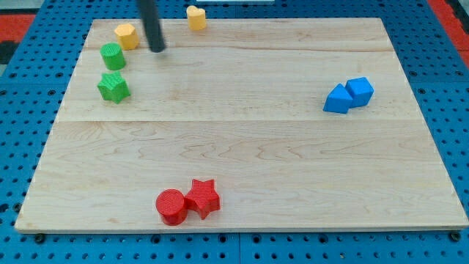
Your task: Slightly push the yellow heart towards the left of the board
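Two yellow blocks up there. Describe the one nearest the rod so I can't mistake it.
Look at the wooden board's top-left corner. The yellow block sits just left of my tip, above the green cylinder. The other yellow block lies right of the rod.

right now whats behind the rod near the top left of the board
Wooden board shows around the rod; whatever lies directly behind its shaft is covered. My tip sits just right of the yellow block, seemingly apart. The other yellow block lies farther right.

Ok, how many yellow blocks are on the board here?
2. One yellow block sits near the top-left corner, just left of my tip; the other yellow block is at the top edge, further right. None looks hidden.
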Available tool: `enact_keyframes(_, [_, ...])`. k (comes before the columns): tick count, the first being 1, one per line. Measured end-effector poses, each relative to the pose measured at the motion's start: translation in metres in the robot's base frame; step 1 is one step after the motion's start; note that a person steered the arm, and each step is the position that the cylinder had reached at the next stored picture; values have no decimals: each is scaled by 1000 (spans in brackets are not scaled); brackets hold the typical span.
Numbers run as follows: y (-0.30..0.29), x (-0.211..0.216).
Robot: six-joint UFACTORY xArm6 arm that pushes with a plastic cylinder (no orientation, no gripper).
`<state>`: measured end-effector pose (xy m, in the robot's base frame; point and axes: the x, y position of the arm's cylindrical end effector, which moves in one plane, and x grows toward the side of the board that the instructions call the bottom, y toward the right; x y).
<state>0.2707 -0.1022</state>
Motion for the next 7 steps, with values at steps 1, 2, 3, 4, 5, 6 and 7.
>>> enact_keyframes(1, [105,-25])
enact_keyframes(2, [180,-72])
enact_keyframes(3, [181,-78])
enact_keyframes(4, [174,-79])
enact_keyframes(5, [129,-79])
enact_keyframes(6, [70,-78])
enact_keyframes(7, [4,-78])
